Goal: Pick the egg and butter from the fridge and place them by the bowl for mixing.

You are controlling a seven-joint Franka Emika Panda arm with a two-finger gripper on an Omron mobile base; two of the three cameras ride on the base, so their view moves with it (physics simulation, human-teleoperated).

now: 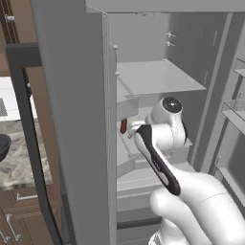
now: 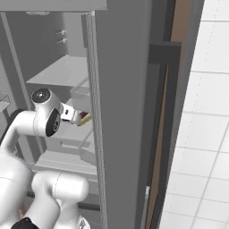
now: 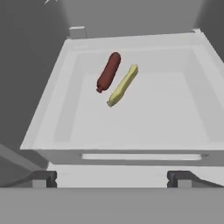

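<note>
The fridge (image 1: 72, 119) stands with its doors open and my arm reaches inside. In the hand view a pale grey drawer (image 3: 54, 103) lies below my gripper (image 3: 112, 178). The butter (image 3: 123, 85), a slender yellow stick, lies in the drawer's far half. Just left of the butter, nearly touching it, rests a dark red oblong item (image 3: 108, 72). My open gripper hangs above the drawer's near rim, short of both, with nothing between its fingertips (image 3: 41, 177). The dark bowl (image 1: 4, 146) sits on the counter at the far left. The egg is out of view.
A marbled counter (image 1: 21, 165) over brown wooden cabinets (image 1: 19, 220) lies left of the fridge. A wide shelf (image 1: 158, 76) spans the fridge above my hand, and door shelves (image 1: 234, 110) stick out on the right. A white tiled wall (image 2: 205, 112) stands beyond the right door (image 2: 120, 112).
</note>
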